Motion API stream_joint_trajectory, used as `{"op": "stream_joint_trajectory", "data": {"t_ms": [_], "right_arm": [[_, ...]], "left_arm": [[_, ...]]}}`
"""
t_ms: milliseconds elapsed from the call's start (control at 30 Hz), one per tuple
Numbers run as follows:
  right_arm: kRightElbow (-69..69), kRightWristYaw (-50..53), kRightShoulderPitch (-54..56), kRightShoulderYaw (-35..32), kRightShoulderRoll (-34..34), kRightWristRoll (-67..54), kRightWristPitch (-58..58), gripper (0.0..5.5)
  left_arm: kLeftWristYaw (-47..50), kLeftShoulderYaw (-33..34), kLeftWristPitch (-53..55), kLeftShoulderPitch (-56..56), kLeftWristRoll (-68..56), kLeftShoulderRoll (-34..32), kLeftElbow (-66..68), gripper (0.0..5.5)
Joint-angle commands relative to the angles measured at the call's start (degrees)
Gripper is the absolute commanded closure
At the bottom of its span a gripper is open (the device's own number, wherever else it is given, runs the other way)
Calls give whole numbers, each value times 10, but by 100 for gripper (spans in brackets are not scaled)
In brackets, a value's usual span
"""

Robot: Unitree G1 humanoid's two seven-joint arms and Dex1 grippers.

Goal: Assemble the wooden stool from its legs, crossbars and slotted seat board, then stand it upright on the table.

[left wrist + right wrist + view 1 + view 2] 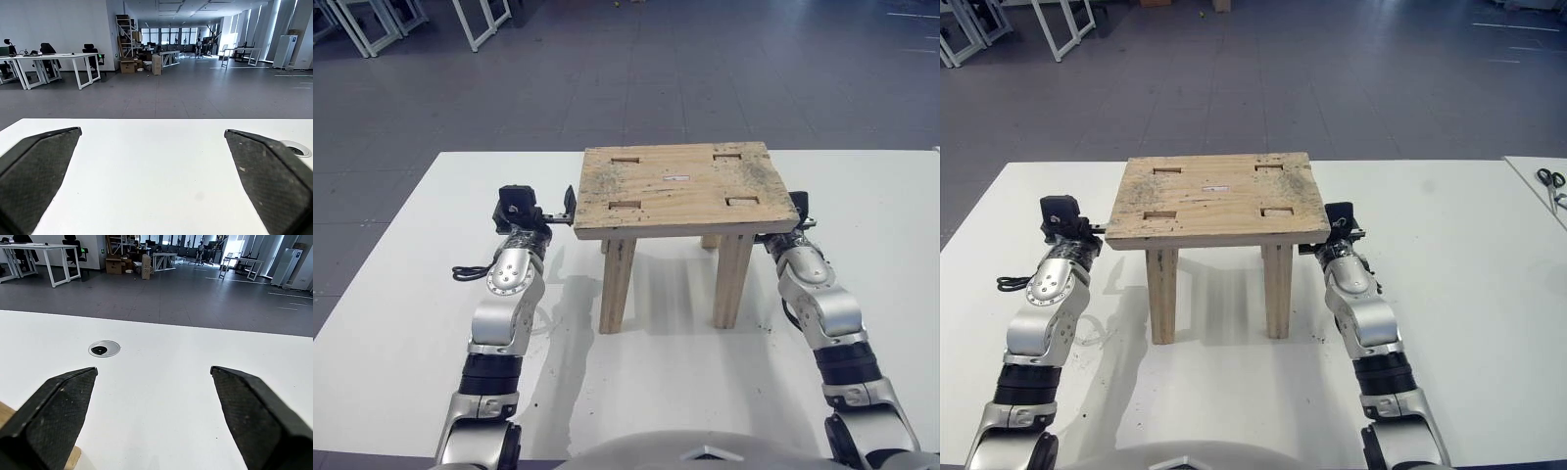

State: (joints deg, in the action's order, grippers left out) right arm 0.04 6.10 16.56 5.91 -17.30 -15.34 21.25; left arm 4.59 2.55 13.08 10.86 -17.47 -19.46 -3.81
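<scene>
Scissors (1550, 180) well right of stool (1219, 201)

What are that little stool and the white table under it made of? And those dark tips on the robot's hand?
stool: raw, unpainted wood by the look of it; pale tan with visible grain and dirty smudges.
table: smooth matte white top with no grain, probably laminate.
left hand, fingers: black, finely textured pads, perhaps rubber or a similar grippy coating.

Bright, even indoor light, soft shadows on table (862, 196)
</scene>
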Motion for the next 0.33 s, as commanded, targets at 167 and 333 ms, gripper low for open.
{"op": "stream_joint_trajectory", "data": {"t_ms": [167, 333], "right_arm": [[-5, -23, -7, -28, 21, 35, 8, 124], [23, -38, 15, -39, 32, 55, -3, 124]], "left_arm": [[-22, 7, 12, 16, 30, 31, 6, 0], [-38, 12, 3, 37, 40, 45, 33, 0]]}}
